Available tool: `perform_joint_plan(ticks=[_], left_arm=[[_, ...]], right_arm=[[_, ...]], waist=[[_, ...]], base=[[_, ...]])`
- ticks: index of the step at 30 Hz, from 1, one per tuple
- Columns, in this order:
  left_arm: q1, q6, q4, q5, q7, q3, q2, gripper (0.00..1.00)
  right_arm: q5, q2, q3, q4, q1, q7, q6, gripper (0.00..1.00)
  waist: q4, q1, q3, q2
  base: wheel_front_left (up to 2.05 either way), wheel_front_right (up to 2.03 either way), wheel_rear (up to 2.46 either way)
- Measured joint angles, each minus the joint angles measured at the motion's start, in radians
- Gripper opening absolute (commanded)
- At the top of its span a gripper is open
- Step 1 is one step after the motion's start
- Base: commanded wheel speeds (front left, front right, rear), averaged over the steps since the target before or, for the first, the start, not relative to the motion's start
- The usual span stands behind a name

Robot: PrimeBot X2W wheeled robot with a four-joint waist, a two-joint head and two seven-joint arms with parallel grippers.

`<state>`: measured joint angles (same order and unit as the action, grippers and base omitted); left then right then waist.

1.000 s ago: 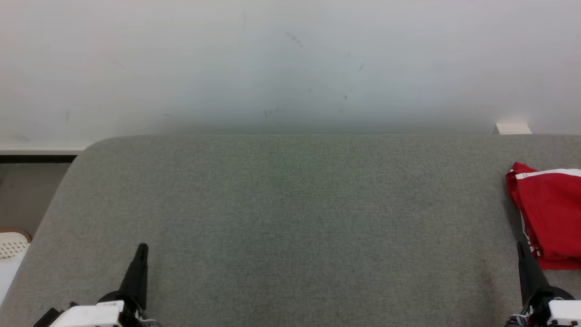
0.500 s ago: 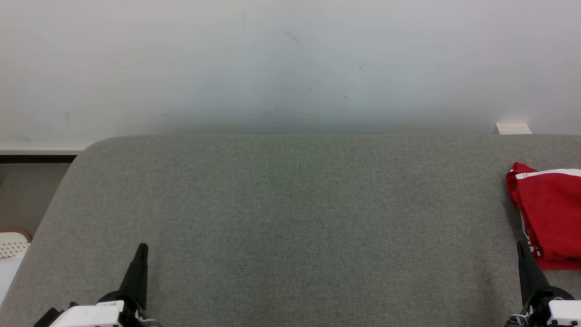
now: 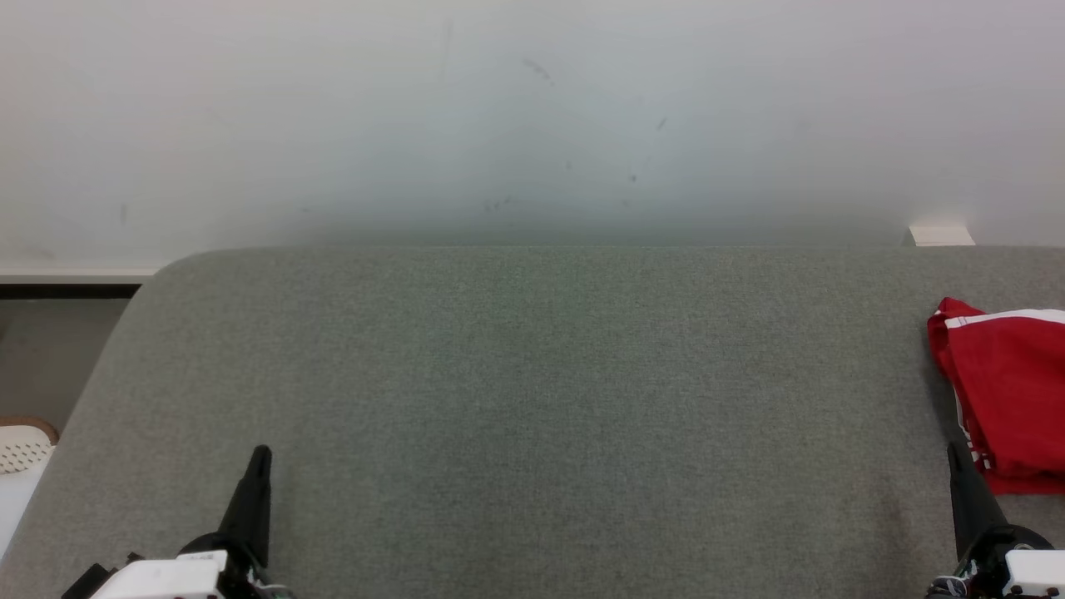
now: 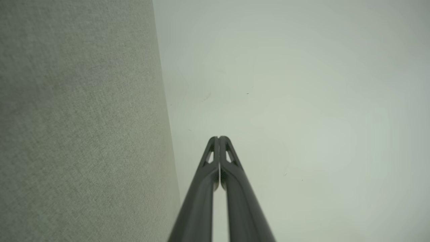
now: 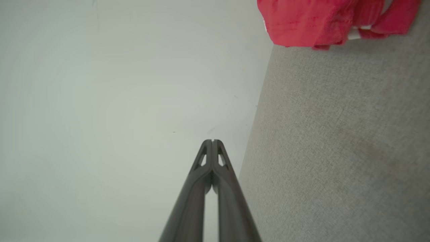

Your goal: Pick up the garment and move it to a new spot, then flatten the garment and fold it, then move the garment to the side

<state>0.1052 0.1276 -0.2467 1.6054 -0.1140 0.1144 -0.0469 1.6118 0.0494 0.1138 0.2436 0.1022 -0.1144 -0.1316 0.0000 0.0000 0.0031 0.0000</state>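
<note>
1. The left gripper (image 4: 219, 137) has its two dark fingers pressed together at the tips, clenched on nothing. It hovers low at the near left of the grey padded table (image 3: 532, 391).
2. The right gripper (image 5: 212, 141) is likewise clenched and empty, at the near right.
3. The red garment (image 3: 1007, 399) lies on the table at the right edge of the head view, partly cut off. Its near left corner sits just beside the right fingers, and I cannot tell whether they touch.
4. The garment has a white stripe (image 3: 1011, 318) along its far edge and looks bunched rather than neatly flat.
5. It is probably light, soft and limp, so it should sag and drag rather than hold shape.
6. A pinch on the striped hem or a corner looks best, taking only the top layers.
7. Beyond the table stands a pale wall (image 3: 532, 125), and a white basket (image 3: 21, 449) sits off the left side.
</note>
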Motion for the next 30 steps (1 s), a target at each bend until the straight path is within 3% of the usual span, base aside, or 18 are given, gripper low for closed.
perform_joint_plan(ticks=[30], left_arm=[[0.0, 0.0, 0.0, 0.0, 0.0, 0.0, 0.0, 0.0]], right_arm=[[0.0, 0.0, 0.0, 0.0, 0.0, 0.0, 0.0, 0.0]], waist=[[0.0, 0.0, 0.0, 0.0]], base=[[0.0, 0.0, 0.0]])
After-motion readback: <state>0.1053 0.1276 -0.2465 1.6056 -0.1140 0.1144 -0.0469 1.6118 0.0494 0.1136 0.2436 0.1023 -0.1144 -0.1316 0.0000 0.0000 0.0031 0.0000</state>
